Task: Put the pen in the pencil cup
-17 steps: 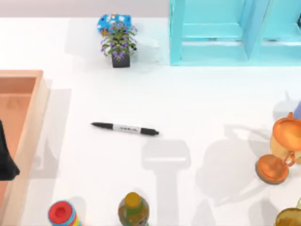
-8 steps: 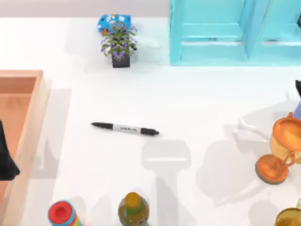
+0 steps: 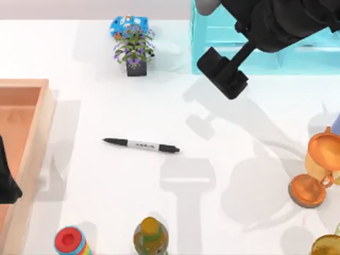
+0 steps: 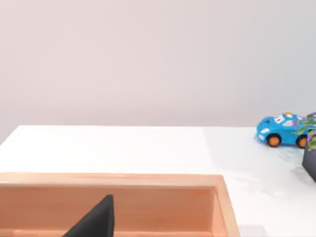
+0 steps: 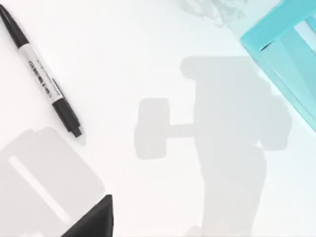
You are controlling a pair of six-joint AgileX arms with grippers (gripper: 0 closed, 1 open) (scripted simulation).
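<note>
Black pen (image 3: pixel 141 145) with pale grey printed band; turquoise shelf (image 3: pixel 265 48); blue toy car (image 3: pixel 127 25); orange tray (image 3: pixel 37 159)

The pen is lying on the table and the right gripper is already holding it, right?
Not holding it. The pen does lie flat on the table, but the top view shows the right gripper hanging well away from it, near the turquoise shelf.

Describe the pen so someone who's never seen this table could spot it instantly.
Start at the wooden tray on the table's left edge and look right, onto the bare white middle of the table. The pen lies flat there, alone, touching nothing. It is the one slim thing: black at both ends, with a pale grey printed middle band.
</note>
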